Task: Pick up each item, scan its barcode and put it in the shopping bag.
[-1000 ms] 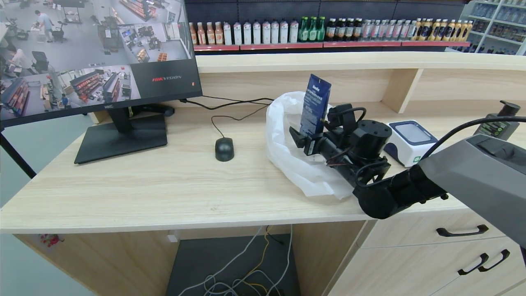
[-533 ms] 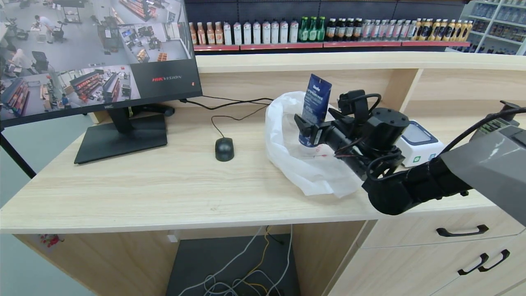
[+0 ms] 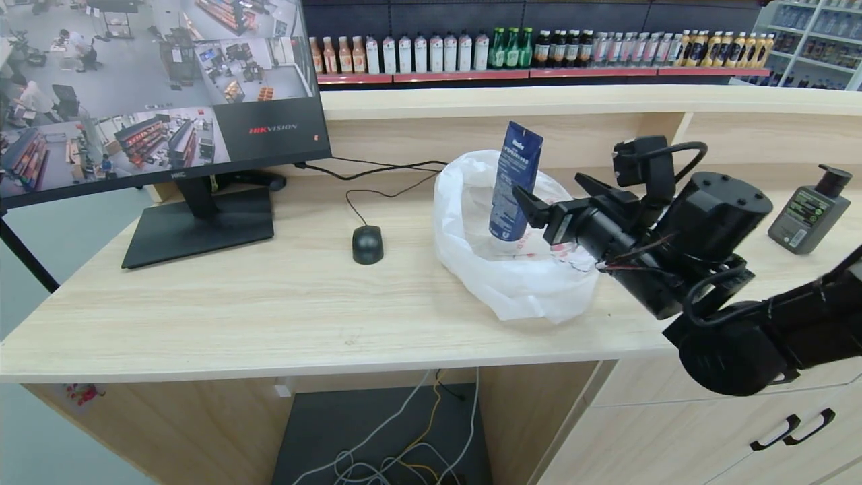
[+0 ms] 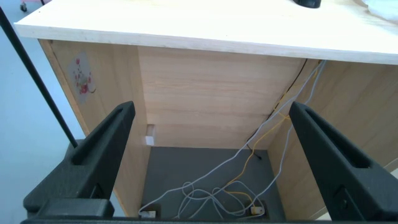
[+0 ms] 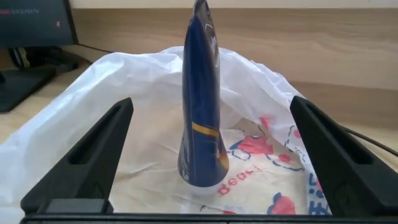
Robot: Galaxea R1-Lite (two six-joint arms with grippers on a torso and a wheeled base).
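Observation:
A dark blue tube (image 3: 515, 180) (image 5: 202, 106) stands upright on its cap inside the white shopping bag (image 3: 512, 286) (image 5: 124, 112) at the middle of the counter. My right gripper (image 3: 552, 197) (image 5: 211, 109) is open just to the right of the tube, its fingers spread wide and apart from it, holding nothing. A grey pump bottle (image 3: 808, 212) stands on the counter at the far right. My left gripper (image 4: 211, 112) hangs open and empty in front of the counter's front edge, facing the space under the desk.
A monitor (image 3: 155, 94) on a black stand fills the counter's left, with a black mouse (image 3: 368, 244) and its cable between it and the bag. A raised wooden ledge (image 3: 539, 101) runs along the back. Loose cables (image 4: 230, 186) lie under the desk.
My right gripper has let go of the blue tube and drawn back to the right. The tube now stands by itself in the bag.

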